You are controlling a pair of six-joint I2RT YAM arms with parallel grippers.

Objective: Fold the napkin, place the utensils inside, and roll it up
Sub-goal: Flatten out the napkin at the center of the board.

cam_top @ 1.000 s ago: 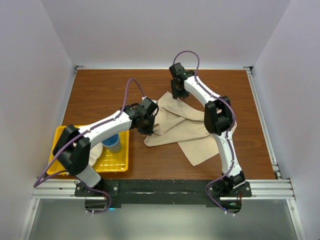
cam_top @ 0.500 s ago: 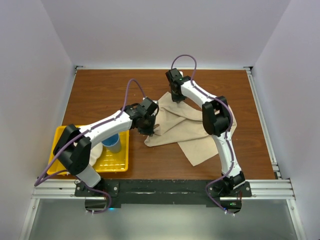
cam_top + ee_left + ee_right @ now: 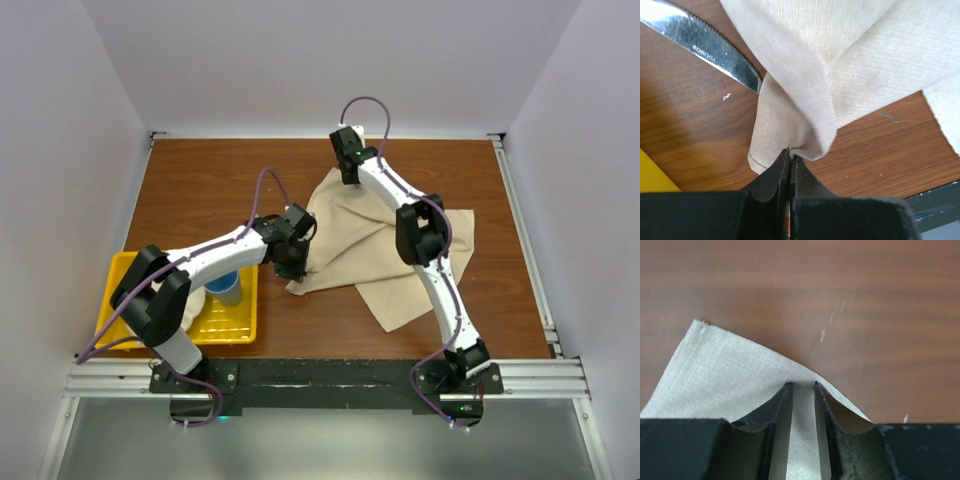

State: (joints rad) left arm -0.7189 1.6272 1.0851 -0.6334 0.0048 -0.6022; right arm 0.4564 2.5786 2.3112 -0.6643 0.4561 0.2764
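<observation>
Change: the right end effector is over a corner of the napkin that lies farther from the yellow tray than a second ago, and the cloth now lies wider and flatter.
Left side: the left end effector has eased slightly toward the tray.
Meaning: we judge this as stretching the napkin out before the first fold, so the task is at an early stage.
Right end effector: almost closed, with a thin gap between the fingers and the napkin lying under their tips, not gripped.
Left end effector: jaws pressed nearly together on a bunched corner of the napkin.
Napkin: on the wooden surface just right of the tray, still creased, with one flap overlapping.
Knife: on the surface beside the tray, its blade running under the napkin's tray-side edge.
Around: a blue cup stands inside the tray beside something white.
In the way: we think the knife under the cloth may hinder a clean fold, and the right arm hides part of the napkin from above.
</observation>
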